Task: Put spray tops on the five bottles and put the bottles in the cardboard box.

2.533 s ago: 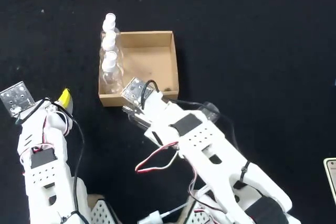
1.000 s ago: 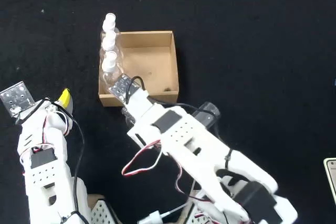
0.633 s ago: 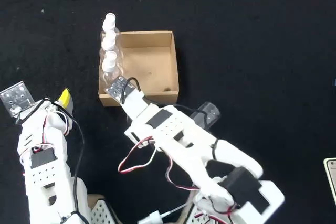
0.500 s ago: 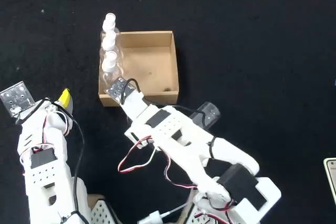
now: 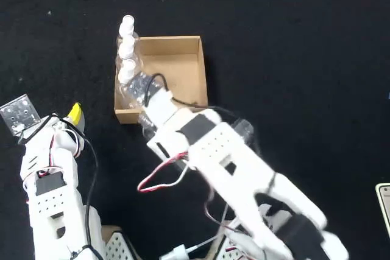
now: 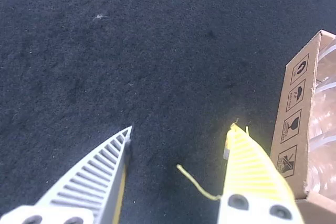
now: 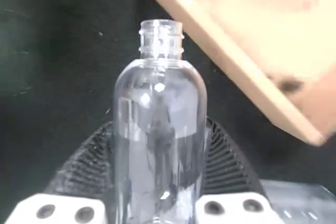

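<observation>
Holds the left arm [image 5: 52, 193] along the near-left edge, pointing far, with the left gripper [image 6: 181, 128] spread wide, fingertips well apart. Stretches the right arm [image 5: 225, 156] diagonally from near right toward far left, with the right gripper [image 7: 157, 145] clamped on a clear bottle [image 7: 157, 93], one finger against each side.

No actual words can be read tbh, just a column of handling pictograms [image 6: 290, 126] is printed on the cardboard box [image 6: 303, 109] side.
</observation>
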`<act>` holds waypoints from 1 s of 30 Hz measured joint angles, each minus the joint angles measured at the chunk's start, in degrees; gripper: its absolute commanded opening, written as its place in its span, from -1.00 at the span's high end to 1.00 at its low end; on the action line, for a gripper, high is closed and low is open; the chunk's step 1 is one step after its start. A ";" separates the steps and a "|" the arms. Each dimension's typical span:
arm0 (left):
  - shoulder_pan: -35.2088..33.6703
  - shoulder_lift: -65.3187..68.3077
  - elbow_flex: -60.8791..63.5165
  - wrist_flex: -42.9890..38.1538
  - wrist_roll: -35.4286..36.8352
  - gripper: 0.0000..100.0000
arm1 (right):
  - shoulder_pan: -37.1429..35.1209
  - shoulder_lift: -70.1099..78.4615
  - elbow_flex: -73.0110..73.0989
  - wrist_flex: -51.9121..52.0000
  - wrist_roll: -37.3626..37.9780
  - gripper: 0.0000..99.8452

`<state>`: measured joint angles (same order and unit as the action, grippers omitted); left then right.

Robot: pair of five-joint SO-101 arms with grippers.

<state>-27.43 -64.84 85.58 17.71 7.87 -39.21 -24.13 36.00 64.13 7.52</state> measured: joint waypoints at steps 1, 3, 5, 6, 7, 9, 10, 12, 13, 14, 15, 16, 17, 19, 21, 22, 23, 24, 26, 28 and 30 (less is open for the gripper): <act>0.00 0.00 0.00 0.00 0.00 0.50 | 0.97 -2.46 -2.11 2.90 0.00 0.92; 0.00 0.00 0.00 0.00 0.00 0.50 | 4.84 -7.21 -6.33 8.26 0.09 0.92; 0.00 0.00 0.00 0.00 0.00 0.50 | 10.55 -10.64 -10.55 12.57 1.32 0.91; 0.00 0.00 0.00 0.00 0.00 0.50 | 14.24 -11.52 -12.31 14.07 2.73 0.91; 0.00 0.00 0.00 0.00 0.00 0.50 | 18.37 -11.87 -13.54 15.47 4.48 0.91; 0.00 0.00 0.00 0.00 0.00 0.50 | 27.78 -11.78 -14.42 17.58 8.26 0.91; 0.00 0.00 0.00 0.00 0.00 0.50 | 32.53 -11.43 -14.51 18.11 10.02 0.91; 0.00 0.00 0.00 0.00 0.00 0.50 | 42.73 -10.11 -14.07 18.29 13.89 0.91; 0.00 0.00 0.00 0.00 0.00 0.50 | 47.65 -8.88 -13.10 18.20 15.56 0.91; 0.00 0.00 0.00 0.00 0.00 0.50 | 52.48 -7.21 -11.43 17.49 17.41 0.91; 0.00 0.00 0.00 0.00 0.00 0.50 | 57.05 -5.36 -9.23 16.09 19.25 0.91; 0.00 0.00 0.00 0.00 0.00 0.50 | 61.45 -3.43 -6.86 14.33 20.92 0.91; 0.00 0.00 0.00 0.00 0.00 0.50 | 65.49 -1.49 -4.40 12.04 22.95 0.91; 0.00 0.00 0.00 0.00 0.00 0.50 | 72.70 1.85 0.44 6.24 26.37 0.91; 0.00 0.00 0.00 0.00 0.00 0.50 | 78.42 3.96 4.13 0.44 29.27 0.91; 0.00 0.00 0.00 0.00 0.00 0.50 | 80.44 4.66 5.80 -2.20 30.33 0.91; 0.00 0.00 0.00 0.00 0.00 0.50 | 81.93 5.27 7.12 -4.40 31.30 0.91; 0.00 0.00 0.00 0.00 0.00 0.50 | 82.99 5.80 8.09 -6.07 32.18 0.90; 0.00 0.00 0.00 0.00 0.00 0.50 | 84.31 6.77 9.67 -7.74 33.32 0.84; 0.00 0.00 0.00 0.00 0.00 0.50 | 84.92 8.26 10.64 -8.00 33.85 0.68; 0.00 0.00 0.00 0.00 0.00 0.50 | 85.36 9.85 10.81 -8.00 34.02 0.53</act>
<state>-27.43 -64.84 85.58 17.71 7.87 46.15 -14.29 46.81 56.13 41.54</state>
